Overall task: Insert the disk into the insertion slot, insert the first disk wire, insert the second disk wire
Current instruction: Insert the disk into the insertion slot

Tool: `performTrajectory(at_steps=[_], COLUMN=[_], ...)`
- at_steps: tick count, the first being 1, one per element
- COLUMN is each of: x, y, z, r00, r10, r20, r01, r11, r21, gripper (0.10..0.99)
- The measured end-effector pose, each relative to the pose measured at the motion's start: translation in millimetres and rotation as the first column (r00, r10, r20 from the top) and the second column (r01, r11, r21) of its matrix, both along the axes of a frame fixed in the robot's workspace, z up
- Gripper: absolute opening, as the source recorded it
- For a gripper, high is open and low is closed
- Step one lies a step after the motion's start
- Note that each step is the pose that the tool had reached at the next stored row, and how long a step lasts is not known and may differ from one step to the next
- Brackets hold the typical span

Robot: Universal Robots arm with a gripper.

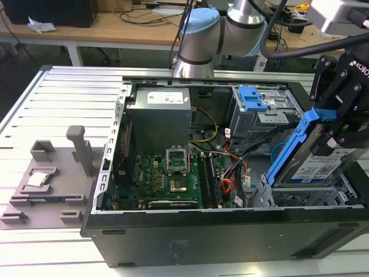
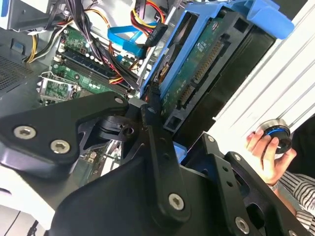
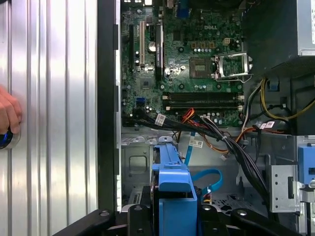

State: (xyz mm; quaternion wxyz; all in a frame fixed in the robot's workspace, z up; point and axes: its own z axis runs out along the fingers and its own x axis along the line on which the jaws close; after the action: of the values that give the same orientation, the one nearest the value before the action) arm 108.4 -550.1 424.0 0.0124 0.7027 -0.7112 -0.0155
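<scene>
Black gripper (image 1: 334, 135) is squeezing the disk (image 1: 317, 167) by its blue frame, holding it tilted with its long side pointing down. The insertion slot (image 1: 302, 200) is waiting right below, in the silver cage. The computer case (image 1: 173, 242) is lying open on a ribbed metal table (image 1: 57, 86).

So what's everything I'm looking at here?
disk: one, silver in a blue frame, tilted, at the exterior view's right
insertion slot: one, silver perforated cage, beneath the disk
computer case: one, black, open
motherboard: one, green, inside the case
cables: a bundle, mixed colours, beside the motherboard
fixture: one, grey, at the exterior view's left
table: one, silver, slatted
person's hand: one, on a round knob
pincer: one, black, gripping the disk
</scene>
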Motion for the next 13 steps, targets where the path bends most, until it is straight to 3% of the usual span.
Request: performTrajectory(at_steps=[13], x=[0.0], y=[0.0], z=[-18.4], r00=[1.0], r10=[0.0], r20=[0.0], r01=[0.0], r11=[1.0], r21=[0.0], gripper=[0.361])
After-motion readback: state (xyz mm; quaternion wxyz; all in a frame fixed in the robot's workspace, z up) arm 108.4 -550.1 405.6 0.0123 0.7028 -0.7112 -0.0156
